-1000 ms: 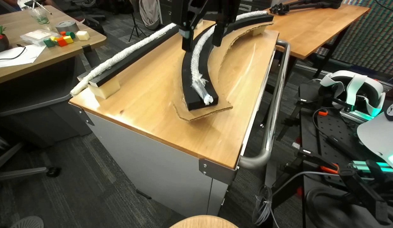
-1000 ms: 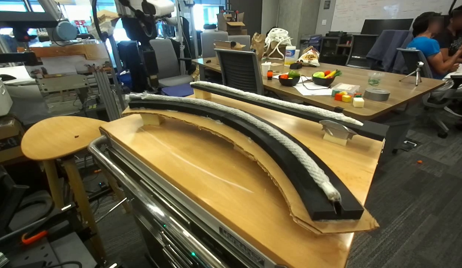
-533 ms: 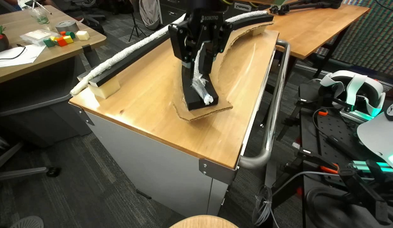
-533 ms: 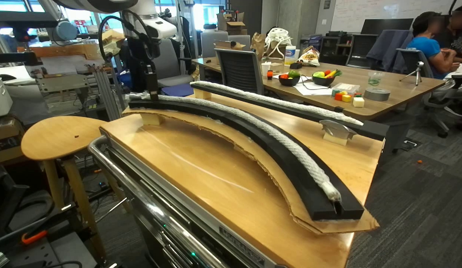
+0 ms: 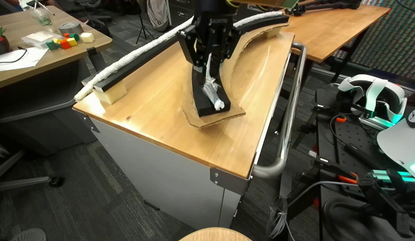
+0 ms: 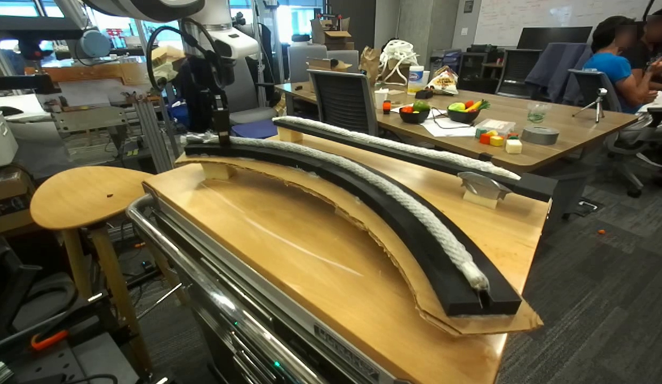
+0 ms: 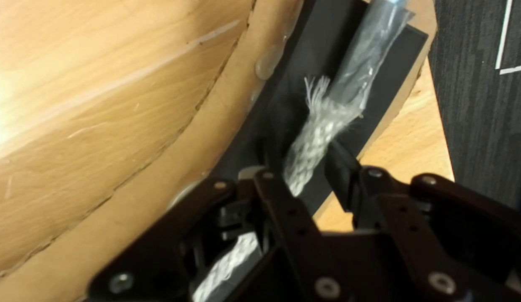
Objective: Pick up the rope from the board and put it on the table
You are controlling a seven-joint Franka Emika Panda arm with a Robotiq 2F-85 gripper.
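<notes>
A white braided rope (image 6: 405,205) lies along the groove of a long, curved black board (image 6: 443,282). Cardboard backs the board, which is propped on blocks above the wooden table (image 5: 153,107). Near the rope's frayed end with its clear tape (image 7: 361,63), my gripper (image 5: 207,78) points down with one finger on each side of the rope. In the wrist view the fingertips of the gripper (image 7: 304,157) stand close beside the rope, part closed. Whether both fingers press on it is too dark to make out. The rope still rests on the board there.
A straight black rail (image 6: 373,140) carrying another white rope (image 5: 127,63) runs along the table's far side. A metal handle (image 5: 292,100) follows one edge of the table. A round stool (image 6: 88,197) stands at one end, and a larger table (image 6: 565,117) is behind.
My gripper has come down over the rope near its taped end. Its fingers have drawn closer together around the rope, and the rope has hardly shifted.
</notes>
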